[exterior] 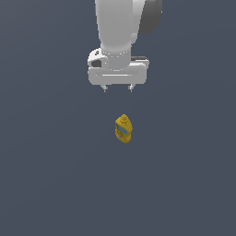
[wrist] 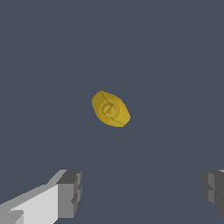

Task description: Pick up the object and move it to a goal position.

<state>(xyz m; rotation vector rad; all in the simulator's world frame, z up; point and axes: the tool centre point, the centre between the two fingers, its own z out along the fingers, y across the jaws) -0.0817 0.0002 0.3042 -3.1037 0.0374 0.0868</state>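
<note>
Yellow squeeze bottle (wrist: 110,109) seen cap-end on, standing upright on plain dark grey surface (wrist: 175,65); round nozzle ring at centre of oval body. Gripper (wrist: 142,189) spread wide, two grey fingertips (wrist: 70,193) far apart, nothing between them. Bottle apart from both fingers.

My exterior camera faces the arm from a distance; my wrist camera looks straight down, closer. Both show the yellow plastic squeeze bottle (exterior: 123,128) (wrist: 110,109).

below the spread jaws you have a matt yellow plastic bottle (exterior: 123,128); the gripper (exterior: 118,88) looks smooth white.
</note>
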